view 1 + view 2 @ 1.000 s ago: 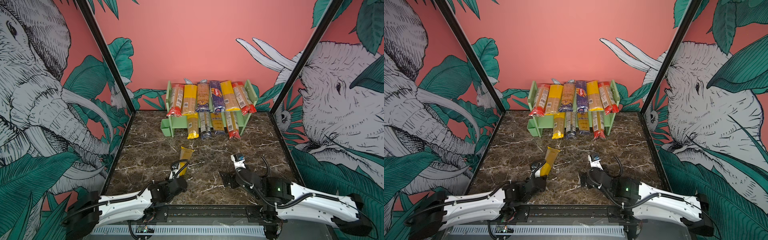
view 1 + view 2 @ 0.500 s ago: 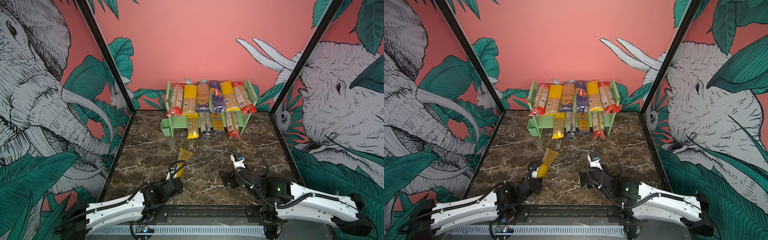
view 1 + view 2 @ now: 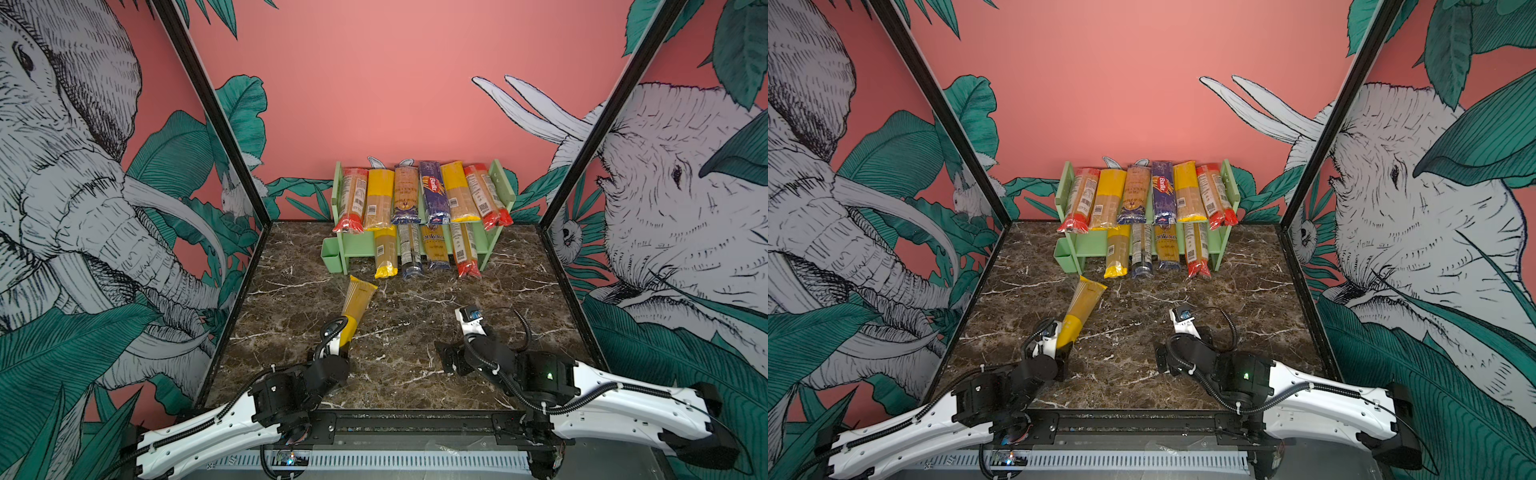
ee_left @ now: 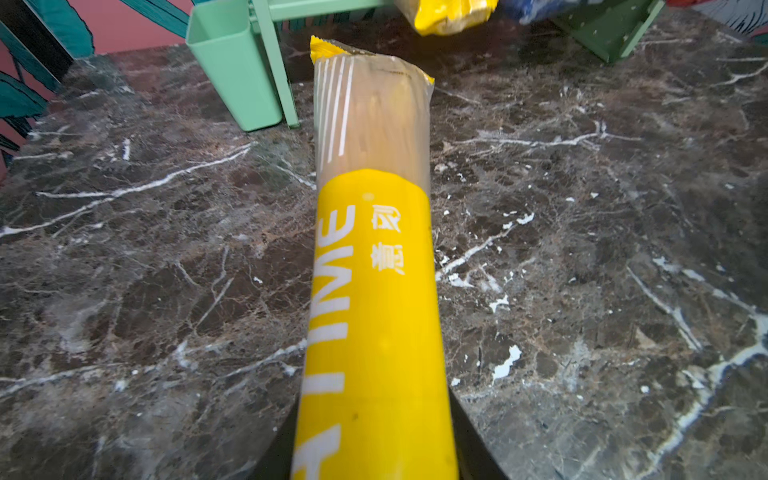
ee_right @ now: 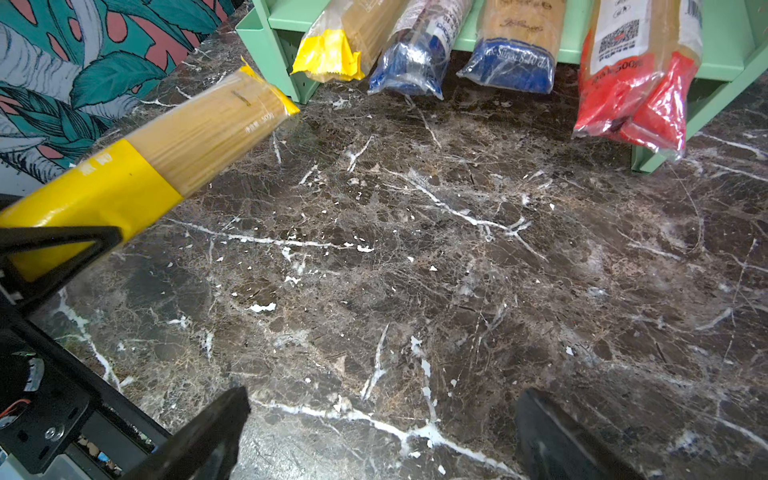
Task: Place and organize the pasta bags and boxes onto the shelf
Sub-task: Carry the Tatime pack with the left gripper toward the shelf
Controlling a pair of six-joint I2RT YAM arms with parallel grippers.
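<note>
Left pincer [image 3: 341,341] clamps one yellow packet [image 3: 358,301]; right pincer [image 5: 382,411] gapes empty; shelf [image 3: 497,183] holds six packets [image 3: 432,191] above, four below.

Shelf [image 3: 357,247]: pale green.
Near packet [image 4: 374,291]: yellow half, white lettering; clear half, tan pasta.
Worktop [image 3: 415,316]: dark brown marble, white veins.
Walls [image 3: 374,83]: salmon pink, teal leaves, grey-white elephants.

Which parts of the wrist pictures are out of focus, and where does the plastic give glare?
Right wrist view: the right hand shows dark, soft fingers, the marble table is sharp, and the red packet glints. Left wrist view: the yellow packet softens at its near end.
</note>
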